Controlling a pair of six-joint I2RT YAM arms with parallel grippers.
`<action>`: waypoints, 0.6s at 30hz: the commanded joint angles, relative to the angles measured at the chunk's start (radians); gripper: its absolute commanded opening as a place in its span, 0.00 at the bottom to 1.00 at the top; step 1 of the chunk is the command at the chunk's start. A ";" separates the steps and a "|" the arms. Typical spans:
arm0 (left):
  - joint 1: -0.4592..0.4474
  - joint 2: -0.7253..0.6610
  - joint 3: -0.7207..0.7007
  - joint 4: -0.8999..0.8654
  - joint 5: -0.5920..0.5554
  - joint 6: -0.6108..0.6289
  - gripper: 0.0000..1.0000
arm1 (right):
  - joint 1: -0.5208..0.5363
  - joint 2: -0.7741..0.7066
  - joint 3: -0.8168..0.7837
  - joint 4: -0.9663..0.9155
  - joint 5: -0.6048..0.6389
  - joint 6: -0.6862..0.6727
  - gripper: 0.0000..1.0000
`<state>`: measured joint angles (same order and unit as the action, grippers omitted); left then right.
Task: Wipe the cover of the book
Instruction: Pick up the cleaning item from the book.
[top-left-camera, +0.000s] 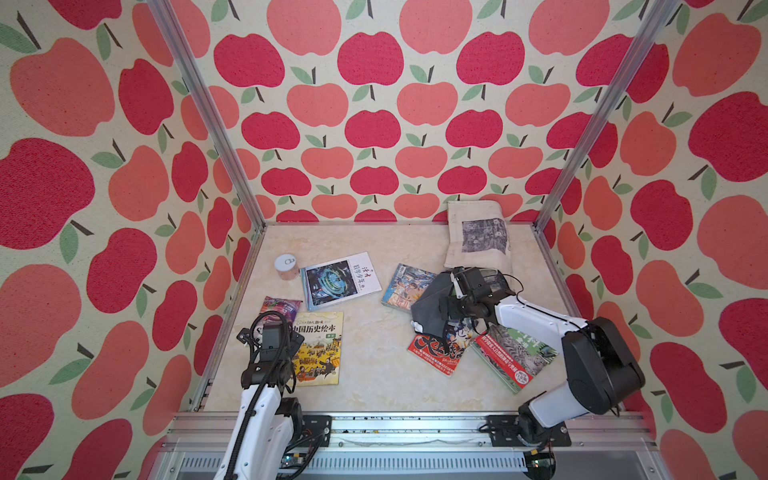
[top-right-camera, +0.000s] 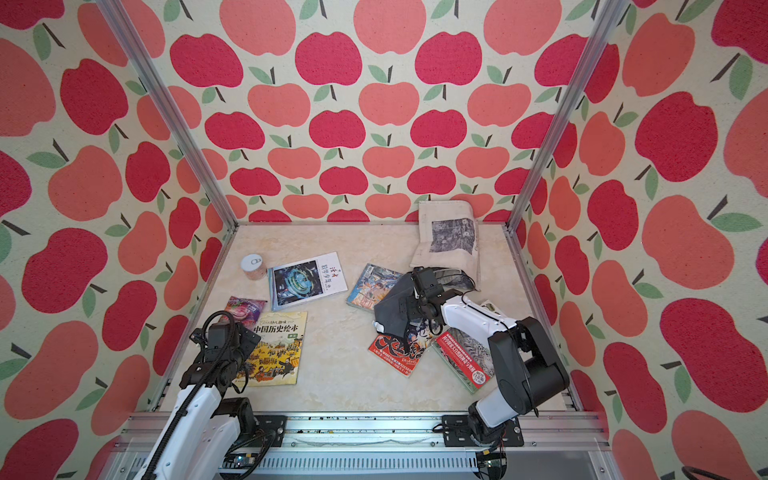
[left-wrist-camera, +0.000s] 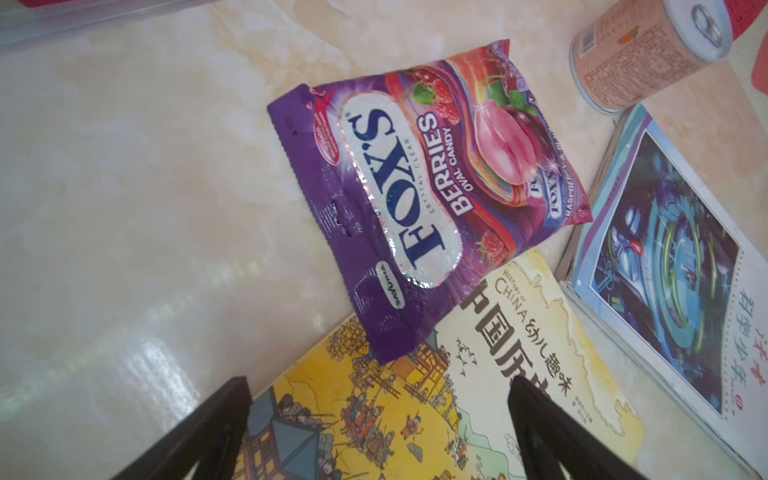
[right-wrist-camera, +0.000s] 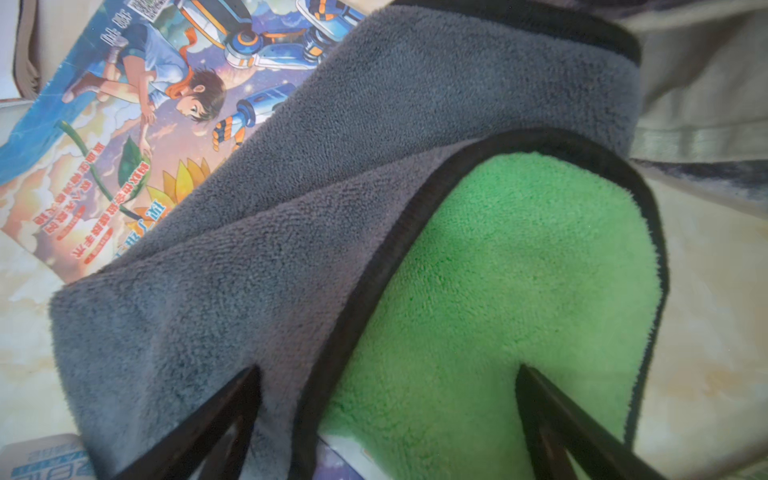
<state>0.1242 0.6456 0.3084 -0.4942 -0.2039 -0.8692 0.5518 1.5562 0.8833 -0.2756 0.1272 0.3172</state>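
Observation:
Several books lie on the marble tabletop. A grey-and-green cloth (top-left-camera: 430, 305) (top-right-camera: 392, 309) (right-wrist-camera: 332, 208) is folded over the edge of a comic book (top-left-camera: 401, 284) (right-wrist-camera: 137, 124) and the top of a red book (top-left-camera: 434, 353) (top-right-camera: 395, 351). My right gripper (top-left-camera: 448, 309) (top-right-camera: 409, 311) (right-wrist-camera: 386, 374) stands open right over the cloth, its fingers astride the black-hemmed fold. My left gripper (top-left-camera: 272, 336) (top-right-camera: 226, 336) (left-wrist-camera: 380, 382) hangs open above a yellow history book (top-left-camera: 320, 349) (top-right-camera: 278, 349) (left-wrist-camera: 374, 415), holding nothing.
A purple candy bag (top-left-camera: 280, 305) (left-wrist-camera: 415, 199) overlaps the yellow book's corner. A blue magazine (top-left-camera: 338, 280) (left-wrist-camera: 665, 270) and a can (top-left-camera: 286, 268) (left-wrist-camera: 640, 50) sit behind it. A green-and-red book (top-left-camera: 515, 353) lies under the right arm. A canvas bag (top-left-camera: 478, 237) leans at the back.

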 joint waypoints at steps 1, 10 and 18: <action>0.109 0.017 -0.036 0.138 0.169 0.064 0.99 | 0.007 0.027 0.029 -0.037 -0.057 0.017 0.99; 0.177 0.231 -0.028 0.280 0.405 0.080 0.99 | 0.008 0.072 0.047 0.007 -0.131 0.034 0.99; 0.007 0.272 -0.009 0.257 0.372 -0.015 0.99 | 0.033 0.017 0.072 -0.030 -0.110 0.055 0.99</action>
<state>0.1822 0.8989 0.2970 -0.1860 0.1314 -0.8253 0.5663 1.6173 0.9356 -0.2756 0.0349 0.3500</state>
